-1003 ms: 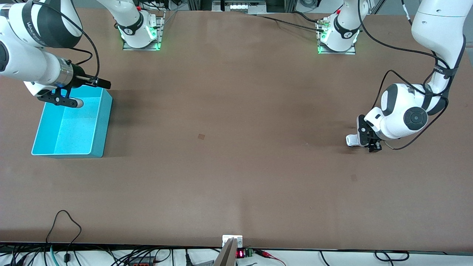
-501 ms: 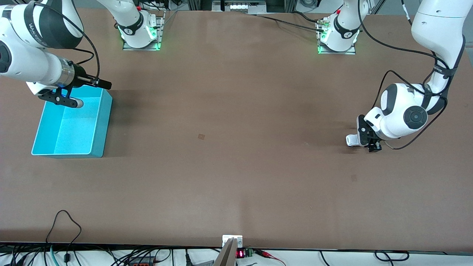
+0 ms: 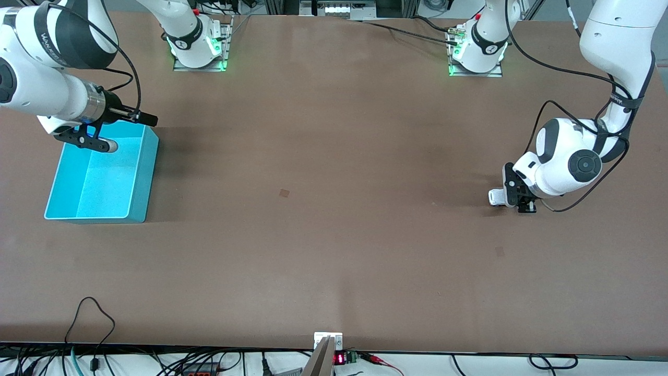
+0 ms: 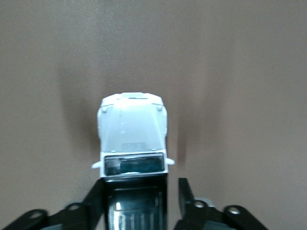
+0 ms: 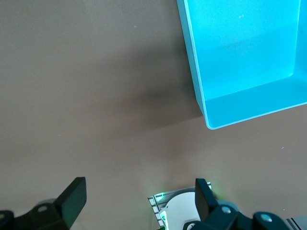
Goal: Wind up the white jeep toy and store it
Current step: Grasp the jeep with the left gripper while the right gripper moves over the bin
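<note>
The white jeep toy [image 3: 496,197] stands on the table at the left arm's end. In the left wrist view the white jeep toy [image 4: 132,129] shows its white hood and black roof. My left gripper [image 3: 512,199] is low at the table and straddles the jeep's roof in the left wrist view [image 4: 139,196]. One finger lies against the roof and a gap shows at the other finger [image 4: 184,191]. My right gripper [image 3: 128,133] is open and empty above the turquoise bin [image 3: 141,177], over its rim nearest the robots' bases. In the right wrist view my right gripper [image 5: 139,201] is over bare table beside the bin [image 5: 194,86].
The bin is empty and stands at the right arm's end of the table. The arm bases [image 3: 198,47] and cables [image 3: 407,31] line the table edge farthest from the front camera. A small device [image 3: 327,342] sits at the nearest edge.
The left arm and its gripper have come down very slightly. The jeep has barely moved. The right arm has shifted a touch.
</note>
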`<state>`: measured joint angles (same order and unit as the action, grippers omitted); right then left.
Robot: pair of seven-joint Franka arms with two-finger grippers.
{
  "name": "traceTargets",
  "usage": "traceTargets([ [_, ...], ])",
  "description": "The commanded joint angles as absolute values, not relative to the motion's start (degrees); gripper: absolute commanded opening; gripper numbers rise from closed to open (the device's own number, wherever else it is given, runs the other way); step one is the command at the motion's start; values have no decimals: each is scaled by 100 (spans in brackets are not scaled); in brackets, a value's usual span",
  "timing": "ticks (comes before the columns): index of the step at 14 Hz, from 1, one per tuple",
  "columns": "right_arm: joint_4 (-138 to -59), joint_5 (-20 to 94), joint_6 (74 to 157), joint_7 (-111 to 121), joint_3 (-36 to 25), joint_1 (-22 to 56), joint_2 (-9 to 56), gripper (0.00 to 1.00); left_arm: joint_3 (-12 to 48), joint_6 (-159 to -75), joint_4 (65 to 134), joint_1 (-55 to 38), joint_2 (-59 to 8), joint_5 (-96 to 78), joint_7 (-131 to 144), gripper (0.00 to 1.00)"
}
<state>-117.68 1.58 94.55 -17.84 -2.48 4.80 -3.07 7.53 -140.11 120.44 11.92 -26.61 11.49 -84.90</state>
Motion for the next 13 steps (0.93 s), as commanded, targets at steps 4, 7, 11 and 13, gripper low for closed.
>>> traceTargets([
  [4,-11918,237,9492,-1863,-264,492,-483,100,817,-13984,12120,1274,-2453,1274,-8561,41],
  [7,-11909,237,9492,-1863,-264,492,-475,100,817,-13966,12339,1266,-2172,1274,-8526,38],
  [11,-11909,246,9492,-1855,-264,492,-475,100,817,-14018,12340,1266,-2285,1274,-8464,36],
  [13,-11909,246,9492,-1854,-264,492,-475,100,817,-14036,12331,1266,-2390,1266,-8464,36],
])
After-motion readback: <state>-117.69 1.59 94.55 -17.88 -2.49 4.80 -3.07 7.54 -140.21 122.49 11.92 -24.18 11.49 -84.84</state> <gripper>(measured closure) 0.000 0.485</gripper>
